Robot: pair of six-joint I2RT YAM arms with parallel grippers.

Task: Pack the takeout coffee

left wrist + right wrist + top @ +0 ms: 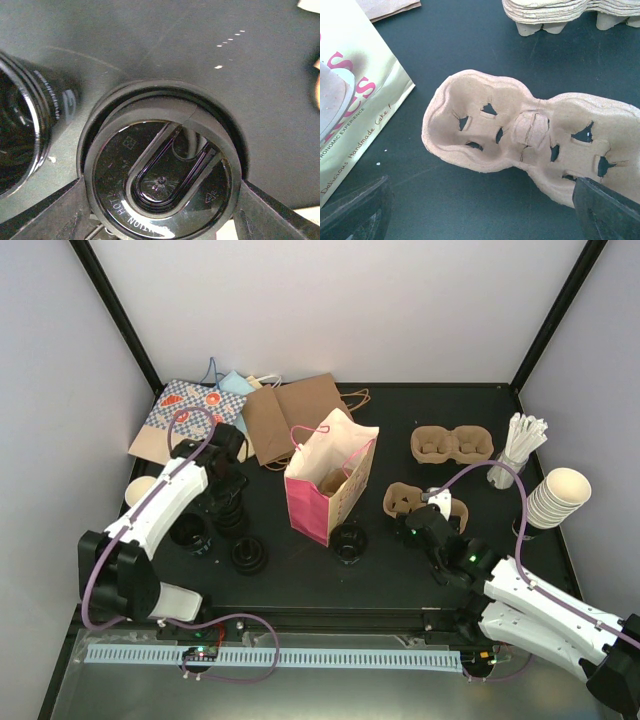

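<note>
Two tools are at work, and you can read each from its own wrist view. Your left tool (162, 182) is clamped on a round black plastic lid (160, 150) with a hot-drink warning embossed on it. Its fingers (45, 215) meet the rim from either side. That lid sits over a wider dark ring, which looks like the top of the ribbed stack of black lids (230, 512).

Your right tool (480, 200) stands wide apart, gripping nothing. It hangs above a tan moulded-pulp two-cup carrier (520, 135) lying on the black table (470, 45).

An open dark see-through cup (348, 540), with no lid on it, stands on the table just in front of the open pink-and-cream paper bag (325, 485), between your two arms. Only its top shows from above.

One black round piece (190, 535) and another (248, 553) stand near the left arm. You cannot tell from above whether they are capped cups or loose lids.

Further back sits a second stack of pulp carriers (452, 443). At the right stand the lidless stacked cream cups (558, 498).
</note>
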